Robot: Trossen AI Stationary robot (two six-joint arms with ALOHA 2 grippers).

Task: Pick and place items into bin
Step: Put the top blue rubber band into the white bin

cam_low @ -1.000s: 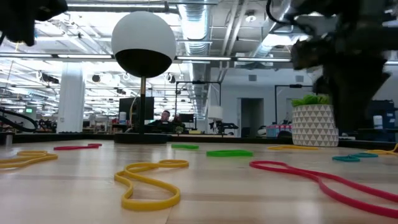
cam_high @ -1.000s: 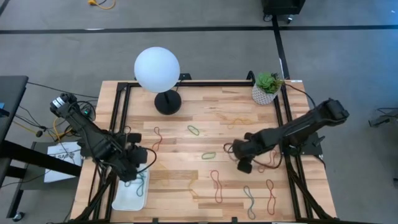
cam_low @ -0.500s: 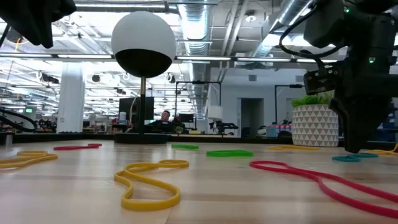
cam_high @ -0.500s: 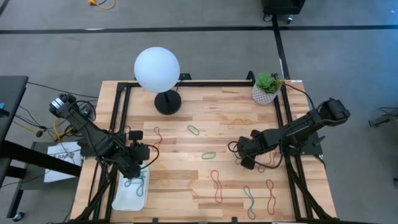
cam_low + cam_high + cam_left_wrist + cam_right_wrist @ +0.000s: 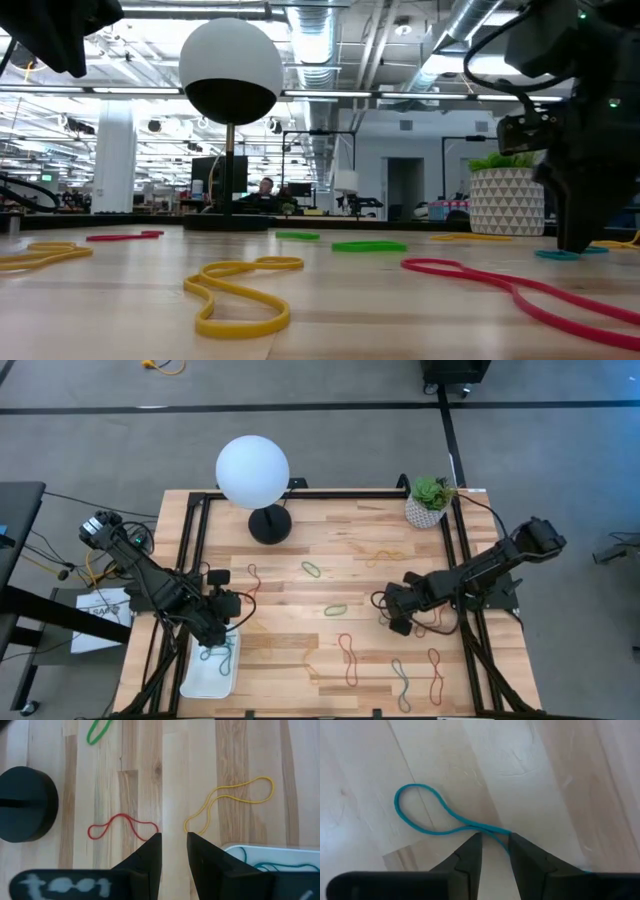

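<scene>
high view: the right gripper (image 5: pixel 396 614) is low over the table's right side among loose bands; the left gripper (image 5: pixel 222 618) hangs near the bin (image 5: pixel 197 682), which already holds a teal band or two. red (image 5: pixel 348 657), green (image 5: pixel 335 610) and other bands lie scattered across the wood.

low view: the right arm's dark fingers reach the tabletop near a teal band (image 5: pixel 566 254). a yellow band (image 5: pixel 240 293) and a red one (image 5: pixel 500 283) lie flat in front.

left wrist view: its fingers (image 5: pixel 151 851) stand a little apart with nothing between them, above bare wood, the bin's corner just beside.

right wrist view: the fingers (image 5: pixel 470 852) are slightly apart, straddling the waist of the teal band (image 5: pixel 427 814); whether they touch it yet cannot be told.

the band looks light, limp and stretchy, lying flat, so it would likely need a pinch right at the table, best at the crossed waist where two strands meet.
</scene>
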